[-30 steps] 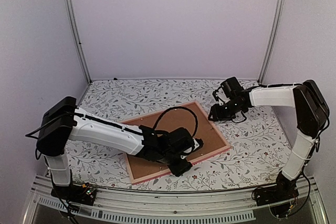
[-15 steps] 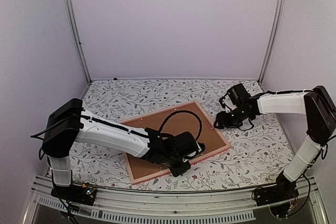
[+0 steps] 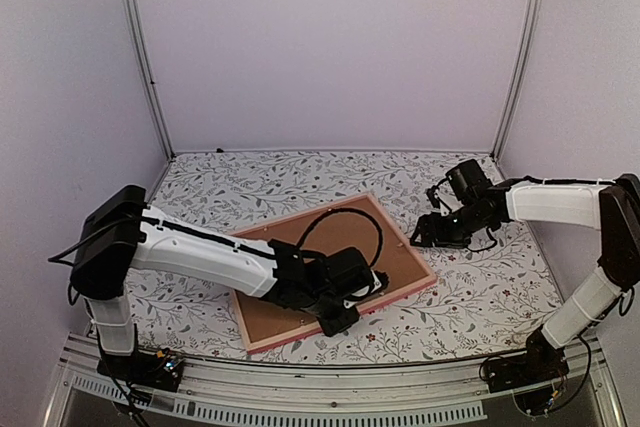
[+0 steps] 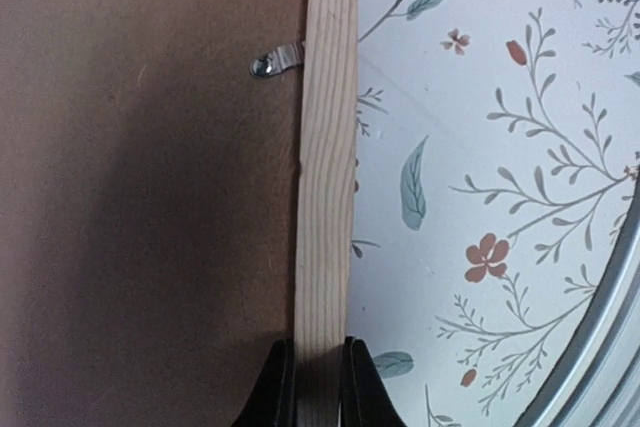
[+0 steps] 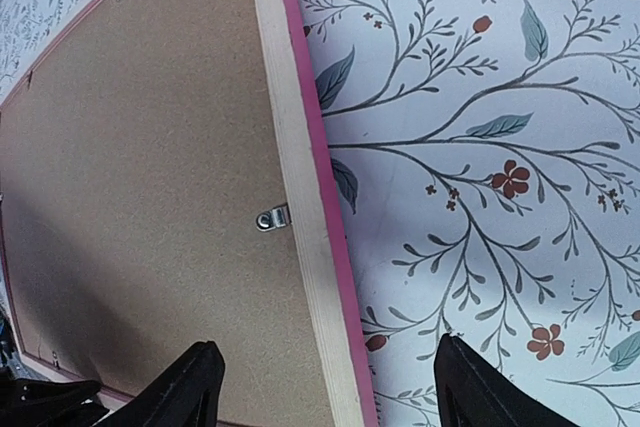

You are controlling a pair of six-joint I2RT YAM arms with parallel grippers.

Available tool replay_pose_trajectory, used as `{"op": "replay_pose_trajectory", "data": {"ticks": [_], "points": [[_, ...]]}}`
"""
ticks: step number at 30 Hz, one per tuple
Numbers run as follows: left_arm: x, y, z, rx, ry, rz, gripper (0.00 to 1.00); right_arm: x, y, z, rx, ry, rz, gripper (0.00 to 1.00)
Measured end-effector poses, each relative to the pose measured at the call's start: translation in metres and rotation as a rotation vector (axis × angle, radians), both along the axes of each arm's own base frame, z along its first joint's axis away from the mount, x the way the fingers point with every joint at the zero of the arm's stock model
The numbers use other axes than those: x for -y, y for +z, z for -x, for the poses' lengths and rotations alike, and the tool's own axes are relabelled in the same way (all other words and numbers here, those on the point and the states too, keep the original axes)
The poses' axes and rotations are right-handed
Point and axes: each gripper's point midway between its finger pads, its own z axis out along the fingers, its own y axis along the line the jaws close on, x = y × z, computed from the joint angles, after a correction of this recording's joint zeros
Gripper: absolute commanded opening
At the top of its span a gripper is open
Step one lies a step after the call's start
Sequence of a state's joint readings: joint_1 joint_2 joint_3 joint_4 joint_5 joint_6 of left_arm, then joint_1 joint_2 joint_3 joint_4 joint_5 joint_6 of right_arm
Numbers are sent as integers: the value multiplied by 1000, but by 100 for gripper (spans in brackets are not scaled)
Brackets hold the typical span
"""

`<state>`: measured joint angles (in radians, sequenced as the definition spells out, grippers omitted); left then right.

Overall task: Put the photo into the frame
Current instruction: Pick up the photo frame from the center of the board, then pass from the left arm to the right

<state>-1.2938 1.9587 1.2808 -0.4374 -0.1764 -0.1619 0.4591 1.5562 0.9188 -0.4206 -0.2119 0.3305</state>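
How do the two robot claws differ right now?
The left gripper is shut, pinching the wooden rail of the frame; the right gripper is open wide, holding nothing. The left gripper touches the frame; the right gripper hangs above another rail, apart from it. Both face the frame's back.

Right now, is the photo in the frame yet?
Looks nearly done: the frame lies face down, backing board in, a clip turned over it. The photo is hidden. The left gripper pinches the frame's wooden edge; the right gripper is open nearby. Probably left: letting go.
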Motion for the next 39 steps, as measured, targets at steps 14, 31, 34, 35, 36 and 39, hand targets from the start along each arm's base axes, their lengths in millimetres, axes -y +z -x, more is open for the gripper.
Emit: {"op": "replay_pose_trajectory", "data": {"ticks": [14, 31, 34, 35, 36, 39], "points": [[0, 55, -2, 24, 0, 104, 0, -12, -6, 28, -164, 35, -304, 74], [-11, 39, -1, 18, 18, 77, 1, -20, 0, 31, -213, 14, -482, 32], [-13, 36, -1, 18, 24, 73, 4, -21, 2, 31, -213, 15, -489, 29], [-13, 36, -1, 19, 25, 73, 5, -21, 2, 31, -212, 17, -492, 29], [-13, 35, -2, 21, 27, 73, 6, -22, 3, 30, -208, 21, -495, 29], [-14, 34, -2, 23, 30, 70, 9, -22, 4, 30, -200, 30, -497, 29]]}}
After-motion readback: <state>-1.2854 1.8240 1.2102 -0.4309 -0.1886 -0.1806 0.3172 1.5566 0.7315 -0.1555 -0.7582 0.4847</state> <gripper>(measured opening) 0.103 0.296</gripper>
